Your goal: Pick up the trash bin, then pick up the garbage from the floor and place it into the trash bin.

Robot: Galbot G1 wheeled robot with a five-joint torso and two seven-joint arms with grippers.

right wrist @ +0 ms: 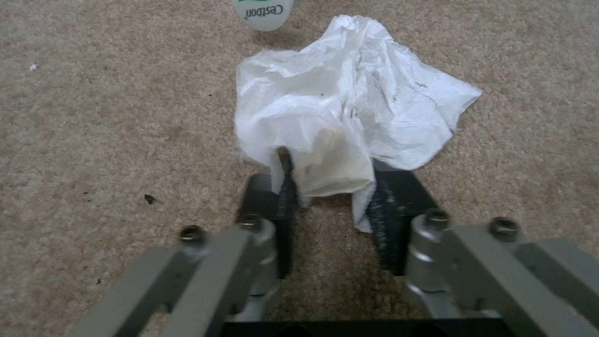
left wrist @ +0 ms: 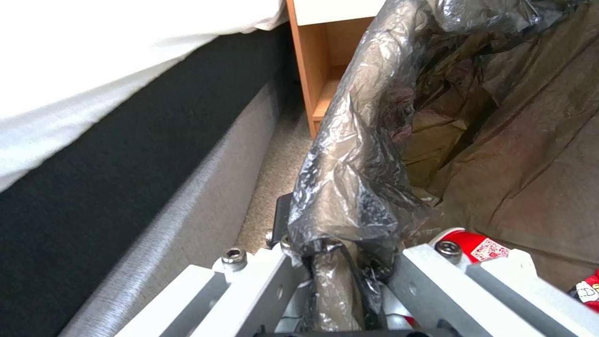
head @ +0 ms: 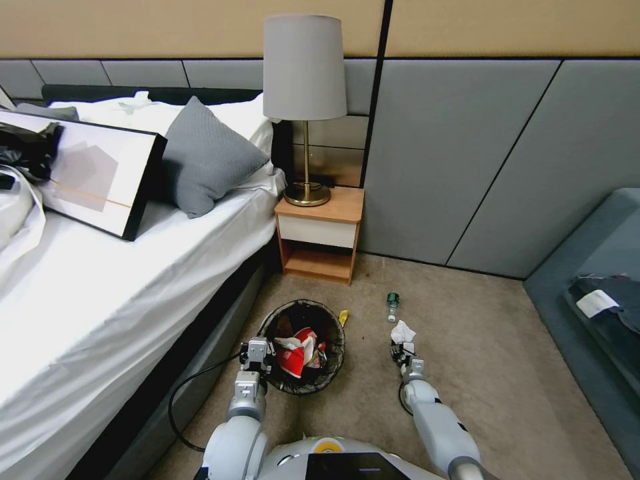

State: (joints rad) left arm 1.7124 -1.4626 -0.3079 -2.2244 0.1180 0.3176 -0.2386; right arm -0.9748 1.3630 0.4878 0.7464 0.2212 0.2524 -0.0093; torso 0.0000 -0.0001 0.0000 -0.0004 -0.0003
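The trash bin [head: 267, 328], a round bucket lined with a black bag [left wrist: 355, 164], stands on the floor beside the bed with red-and-white packets [head: 297, 353] inside. My left gripper [head: 257, 351] is shut on its near-left rim [left wrist: 340, 248]. A white tissue wad [right wrist: 349, 103] lies on the carpet to the bin's right, and my right gripper [right wrist: 331, 187] is closing on its near lower edge, low at the floor [head: 403, 348]. Just beyond the tissue lies a small white-capped bottle [head: 392, 305]. A yellow wrapper [head: 343, 317] sits against the bin's far right side.
The bed [head: 133, 267] runs close along the bin's left. A wooden nightstand [head: 320, 233] with a lamp stands behind the bin against the grey wall. A blue-grey sofa [head: 600, 267] fills the right corner. Open carpet [head: 480, 347] lies right of the right arm.
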